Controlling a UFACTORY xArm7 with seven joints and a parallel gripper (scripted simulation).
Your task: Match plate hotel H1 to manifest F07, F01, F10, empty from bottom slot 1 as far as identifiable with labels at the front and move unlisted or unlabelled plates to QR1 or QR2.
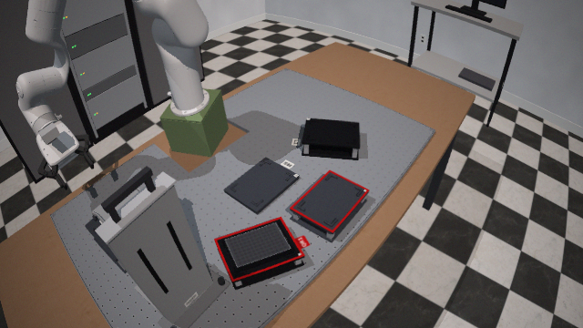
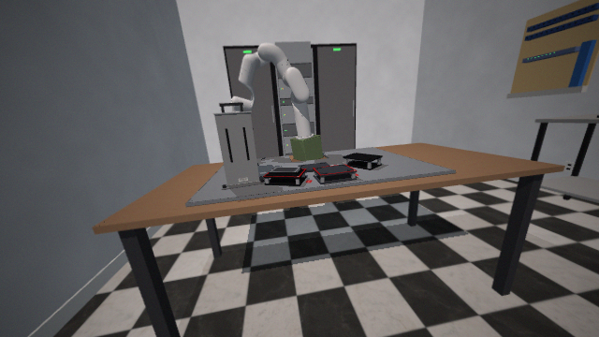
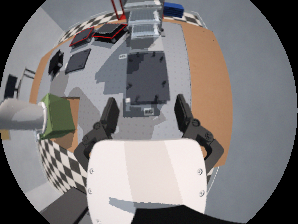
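The plate hotel H1 is a grey tower with a black handle at the near left of the mat. Here I see only its closed back, and its slots are hidden. In the wrist view its open front shows stacked shelves, too small to read any label. My gripper hangs off the table's left edge, in front of the hotel's open face, open and empty. In the wrist view its fingers spread over a flat dark nest before the hotel. A grey-welled plate sits in a red-framed quarantine nest.
A second red-framed nest shows a dark top. A flat dark nest lies mid-mat. A black plate-like block sits on a raised stand behind. The green arm base stands at the back left. The hotel also shows in the exterior view.
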